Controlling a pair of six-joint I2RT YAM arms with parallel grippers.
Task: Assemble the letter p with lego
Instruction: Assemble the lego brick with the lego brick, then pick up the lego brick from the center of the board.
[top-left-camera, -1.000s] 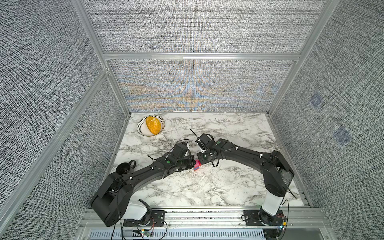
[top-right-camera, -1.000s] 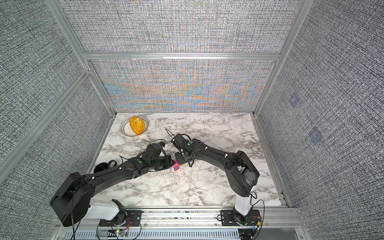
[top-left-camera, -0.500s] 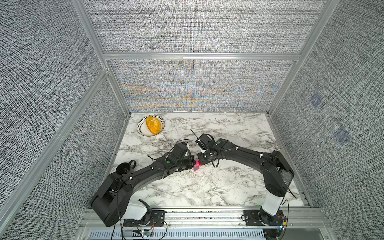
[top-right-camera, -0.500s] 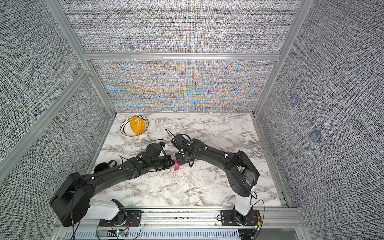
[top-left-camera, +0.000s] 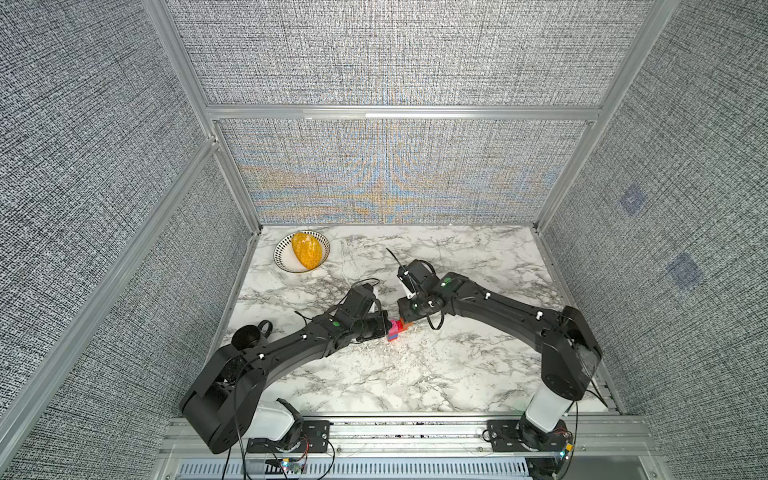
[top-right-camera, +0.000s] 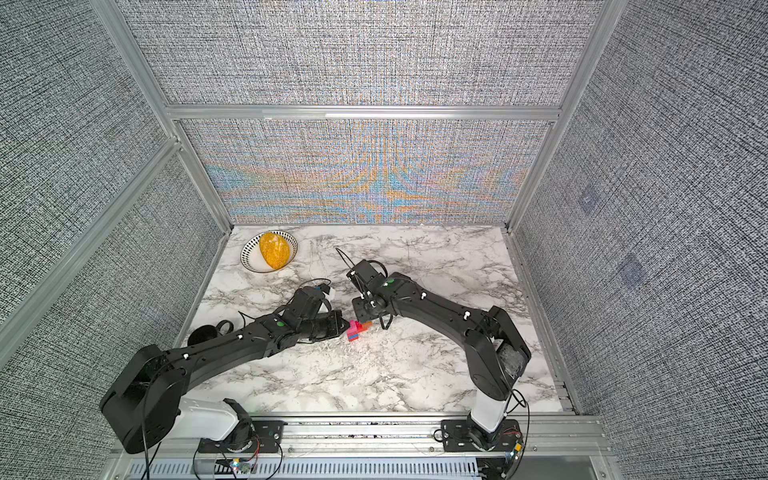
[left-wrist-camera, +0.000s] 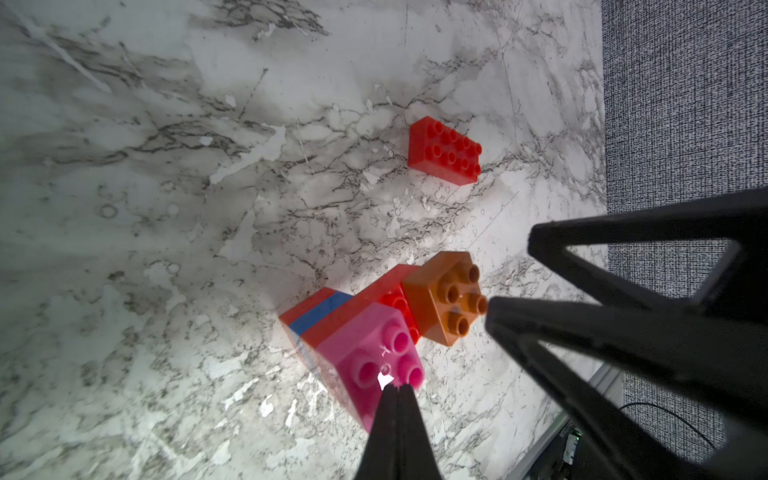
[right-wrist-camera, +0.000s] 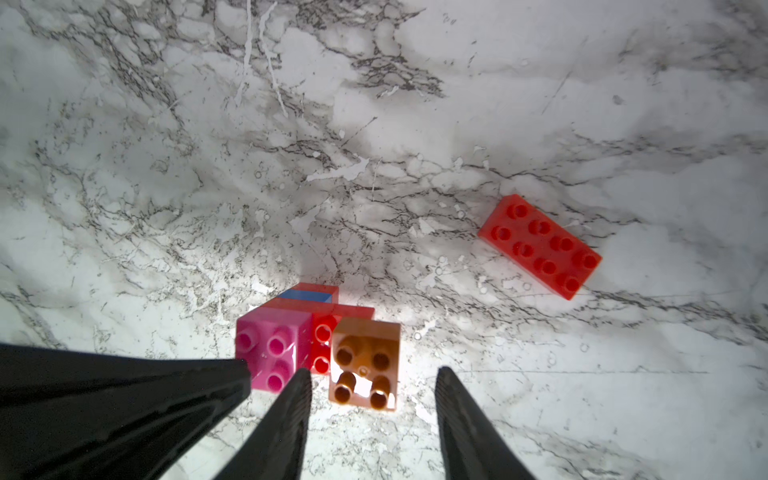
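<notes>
Pressed together with nothing between them, the left fingers (left-wrist-camera: 395, 428) have their shared tip at the near edge of the pink brick (left-wrist-camera: 370, 353), on its studded top. I cannot tell whether they press down.

Right beside them, the right fingers (right-wrist-camera: 286, 415) stand apart with the orange brick (right-wrist-camera: 365, 365) between them. I see bare counter (right-wrist-camera: 415, 124) between that brick and the finger on its far side from the pink brick. The other finger is close to the brick, but I see no contact.

Both bricks sit side by side on a longer red brick (left-wrist-camera: 361, 305), with a blue layer (left-wrist-camera: 320, 316) and another red piece stacked below. Together they make an unfinished letter p (top-left-camera: 397, 330), which stands on the counter right where the two sets of fingers meet in both top views. From my left wrist view the orange brick looks turned a little askew against the pink one. I cannot tell whether it is seated fully.

Beyond the fingers, well apart from the stack, a loose red brick (right-wrist-camera: 540, 245) lies flat with its eight studs up.

Back along the left arm, a black mug (top-left-camera: 249, 336) stands near the forearm. Farthest off, past the left fingers in the counter's corner, a striped bowl (top-left-camera: 280, 259) holds a yellow oval object (top-left-camera: 306, 249).
</notes>
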